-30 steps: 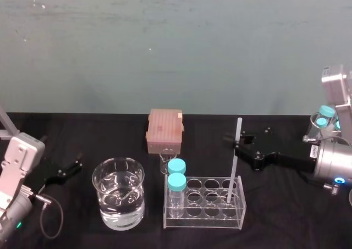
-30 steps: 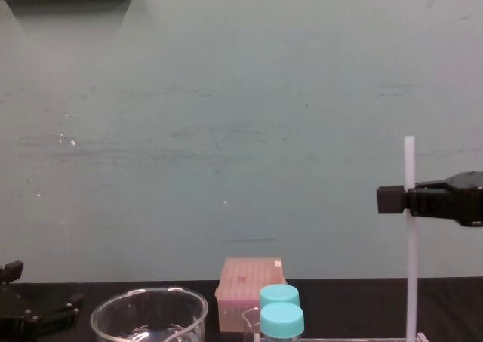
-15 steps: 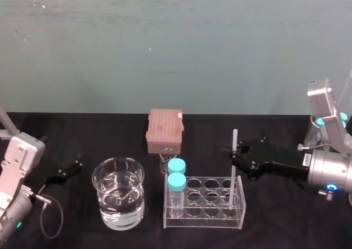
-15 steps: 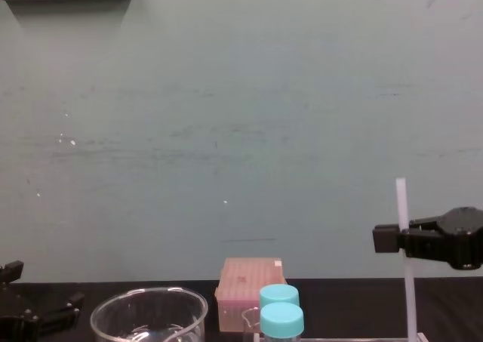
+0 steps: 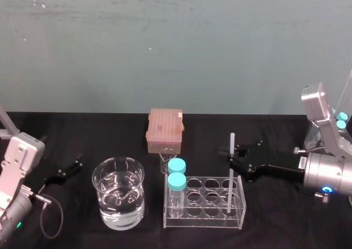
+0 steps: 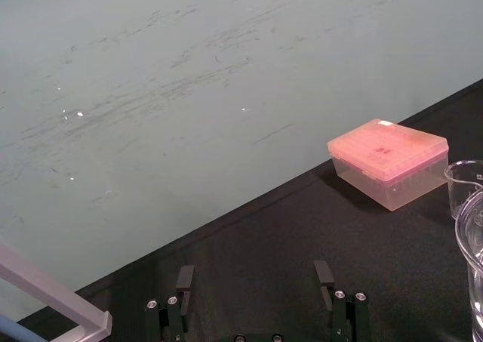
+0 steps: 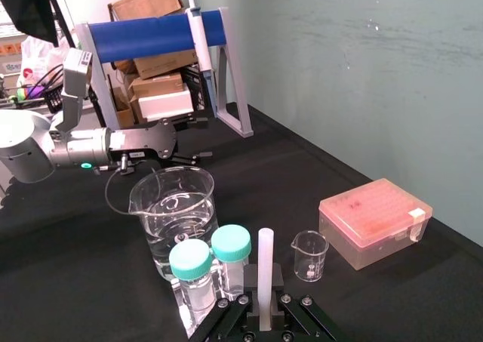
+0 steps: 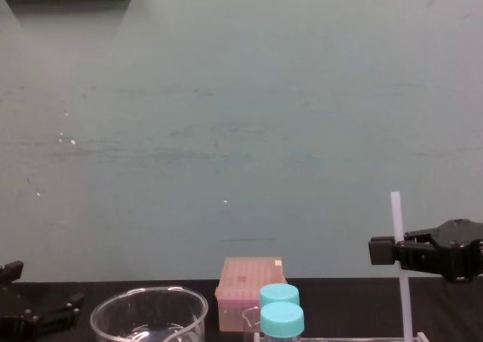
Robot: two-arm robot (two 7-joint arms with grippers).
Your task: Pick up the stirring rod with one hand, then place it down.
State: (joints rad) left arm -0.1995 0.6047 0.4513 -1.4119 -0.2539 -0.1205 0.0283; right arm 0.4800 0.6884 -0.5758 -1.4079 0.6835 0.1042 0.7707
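You see the right gripper [image 5: 234, 156] pinching the rod [image 5: 230, 173], upright in the rack [image 5: 203, 220] (right end); the left gripper [image 5: 70, 167] rests spread.

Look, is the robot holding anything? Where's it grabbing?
Yes: the right end effector pinches the rod near its upper end; the left end effector holds nothing.

The right end effector [image 5: 234, 160] gripped the upright stirring rod [image 5: 230, 178], its foot inside the rack [image 5: 203, 220]. The left end effector [image 5: 73, 167] lay far left.
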